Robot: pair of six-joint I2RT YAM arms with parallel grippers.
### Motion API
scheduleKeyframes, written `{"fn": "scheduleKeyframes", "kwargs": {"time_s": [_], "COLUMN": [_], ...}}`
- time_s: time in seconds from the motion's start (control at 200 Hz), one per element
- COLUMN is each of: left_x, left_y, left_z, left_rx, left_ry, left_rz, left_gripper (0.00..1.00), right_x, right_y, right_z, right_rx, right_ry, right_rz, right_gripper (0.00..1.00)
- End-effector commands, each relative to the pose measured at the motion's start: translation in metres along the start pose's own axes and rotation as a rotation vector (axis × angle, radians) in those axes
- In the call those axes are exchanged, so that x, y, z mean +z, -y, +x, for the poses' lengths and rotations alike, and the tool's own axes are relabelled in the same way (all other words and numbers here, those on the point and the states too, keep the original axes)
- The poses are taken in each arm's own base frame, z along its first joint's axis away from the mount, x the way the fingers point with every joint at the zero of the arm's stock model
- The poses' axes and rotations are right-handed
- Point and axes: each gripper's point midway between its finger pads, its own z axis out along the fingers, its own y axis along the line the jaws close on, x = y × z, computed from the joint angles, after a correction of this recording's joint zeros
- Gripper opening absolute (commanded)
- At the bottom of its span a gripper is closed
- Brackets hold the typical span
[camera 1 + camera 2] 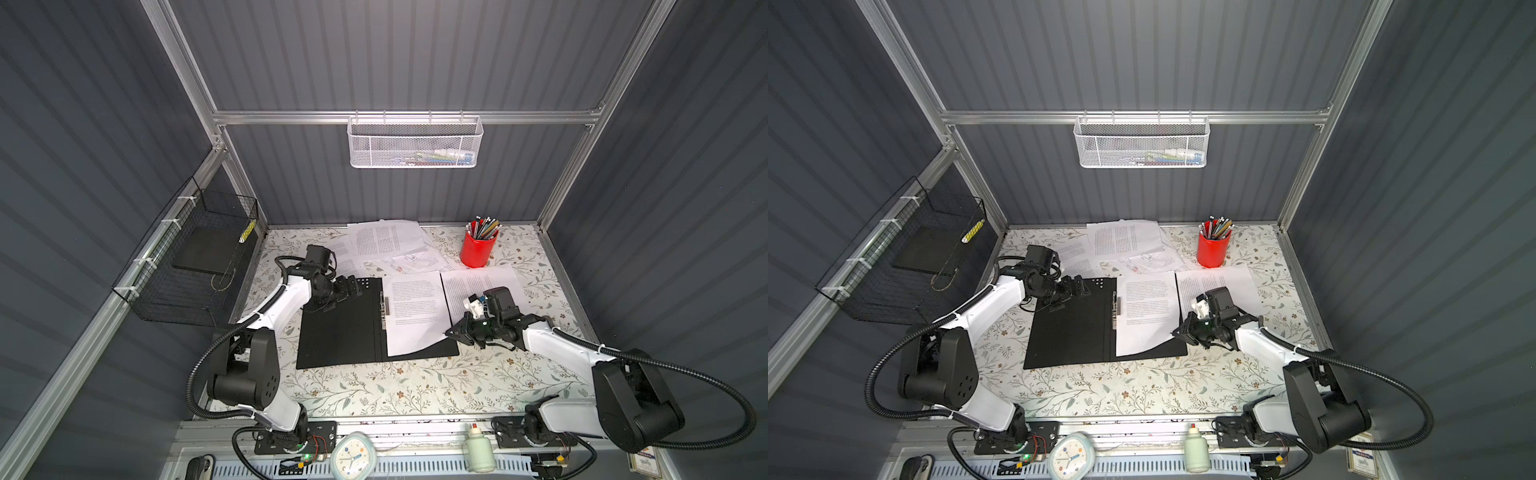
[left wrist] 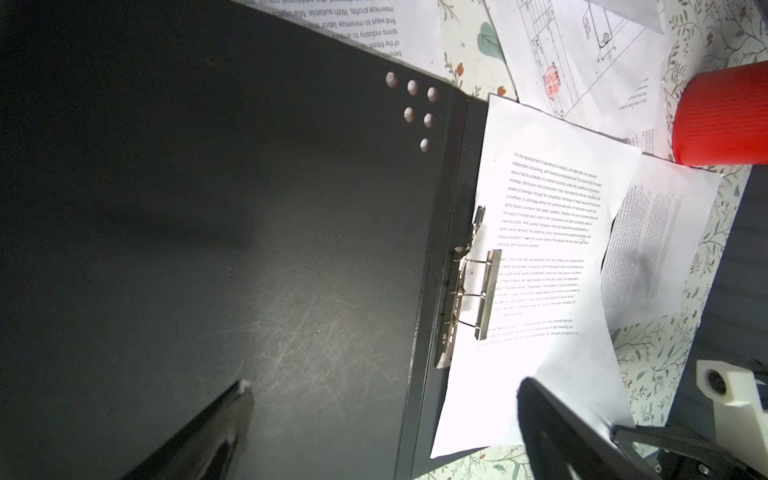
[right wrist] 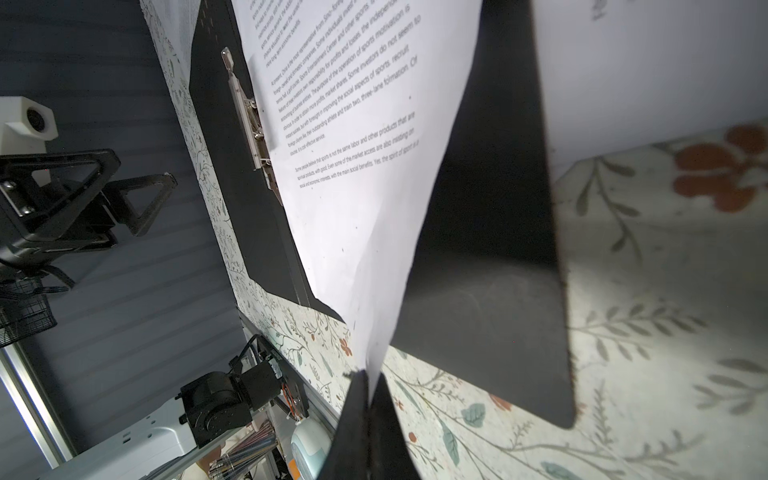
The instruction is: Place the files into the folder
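The folder point(image 1: 340, 328) lies open on the table with its black inside up and its metal clip point(image 1: 384, 307) at the spine. One of the files, a printed sheet point(image 1: 411, 316), lies on its right half. The sheet's near right corner is lifted, and my right gripper point(image 1: 451, 332) is shut on it; the wrist view shows the corner pinched at that gripper point(image 3: 368, 378). My left gripper point(image 1: 353, 289) hangs open over the far part of the left cover point(image 2: 208, 208), holding nothing. More files are piled at the back point(image 1: 386, 241), and another sheet point(image 1: 478, 286) lies right of the folder.
A red cup of pens point(image 1: 478, 248) stands at the back right next to the loose sheets. A black wire basket point(image 1: 195, 266) hangs on the left wall and a white mesh basket point(image 1: 413, 143) on the back rail. A clock point(image 1: 353, 455) and a bottle point(image 1: 478, 449) sit at the front edge.
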Motion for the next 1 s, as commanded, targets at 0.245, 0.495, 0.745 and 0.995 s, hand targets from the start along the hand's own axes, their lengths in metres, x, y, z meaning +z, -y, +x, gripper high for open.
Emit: {"fn": "scheduleKeyframes", "kwargs": {"time_s": [0.245, 0.495, 0.745, 0.995], "left_x": [0.006, 0.006, 0.005, 0.004], "left_y": [-0.003, 0.000, 0.003, 0.005], "left_z": [0.006, 0.003, 0.000, -0.003], "left_rx": [0.009, 0.009, 0.012, 0.011], "left_ry": [-0.032, -0.029, -0.023, -0.015], "left_rz": [0.007, 0.014, 0.021, 0.026], "left_gripper": [1.00, 1.00, 1.00, 1.00], "right_x": [0.004, 0.006, 0.007, 0.002], "right_y": [0.006, 0.009, 0.020, 0.037], "right_z": [0.006, 0.009, 0.009, 0.008], "right_rx": [0.008, 0.017, 0.044, 0.054], "right_ry": [-0.021, -0.028, -0.028, -0.018], "right_rz": [-0.003, -0.002, 0.048, 0.168], "right_gripper": [0.05, 0.27, 0.56, 0.74]}}
